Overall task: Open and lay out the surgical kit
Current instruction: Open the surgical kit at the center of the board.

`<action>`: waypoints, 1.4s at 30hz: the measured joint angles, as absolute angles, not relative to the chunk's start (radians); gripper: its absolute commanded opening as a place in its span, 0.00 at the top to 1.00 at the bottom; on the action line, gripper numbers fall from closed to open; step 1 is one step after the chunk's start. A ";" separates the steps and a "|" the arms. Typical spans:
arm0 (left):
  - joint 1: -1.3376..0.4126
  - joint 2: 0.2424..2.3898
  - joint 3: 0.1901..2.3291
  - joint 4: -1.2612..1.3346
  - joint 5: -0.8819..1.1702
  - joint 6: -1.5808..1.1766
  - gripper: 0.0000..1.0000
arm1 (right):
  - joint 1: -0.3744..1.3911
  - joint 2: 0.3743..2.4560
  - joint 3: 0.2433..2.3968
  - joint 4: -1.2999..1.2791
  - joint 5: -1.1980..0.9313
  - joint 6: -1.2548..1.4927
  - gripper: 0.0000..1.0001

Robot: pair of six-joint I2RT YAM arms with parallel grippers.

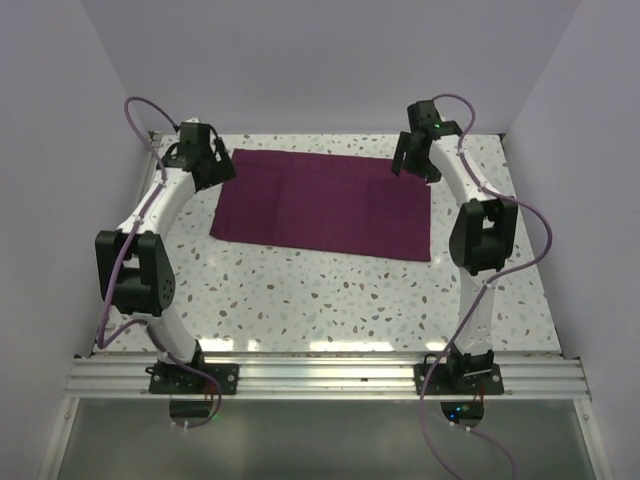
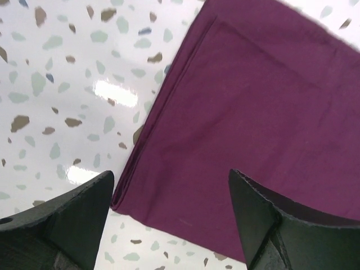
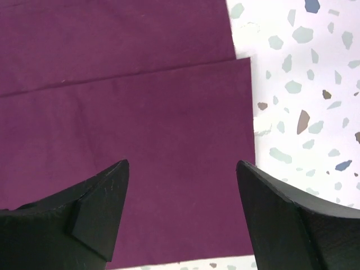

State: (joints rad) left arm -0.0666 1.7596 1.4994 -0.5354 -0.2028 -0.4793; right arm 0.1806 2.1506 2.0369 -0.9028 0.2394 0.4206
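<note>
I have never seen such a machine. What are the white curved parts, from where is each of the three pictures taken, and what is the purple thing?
The white parts are two robot arms bolted at the table's near edge. One picture looks down from above. The other two come from cameras on the wrists, so the black points there are each arm's own fingers. The left end effector and right end effector are both open and hold nothing. The purple thing is a folded cloth wrap, lying flat and closed on the speckled table. No instruments show.
</note>
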 measured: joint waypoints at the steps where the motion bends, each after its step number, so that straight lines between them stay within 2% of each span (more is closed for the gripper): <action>1: -0.067 1.760 1.480 -0.532 -0.196 -0.479 0.14 | 0.171 2.180 2.064 -0.918 0.239 0.428 0.21; 9: -0.067 1.760 1.314 -0.514 -0.160 -0.479 0.17 | 0.085 2.332 2.244 -0.973 0.245 0.474 0.24; 26: -0.067 1.762 1.319 -0.502 -0.160 -0.450 0.19 | 0.039 2.423 2.214 -0.949 0.243 0.585 0.32; 32: -0.067 1.762 1.319 -0.502 -0.160 -0.441 0.20 | 0.014 2.434 2.168 -0.904 0.235 0.638 0.39; 39: -0.067 1.762 1.315 -0.502 -0.160 -0.442 0.20 | 0.000 2.457 2.170 -0.884 0.218 0.663 0.58; 42: -0.067 1.762 1.309 -0.503 -0.160 -0.442 0.20 | -0.001 2.459 2.170 -0.881 0.212 0.663 0.75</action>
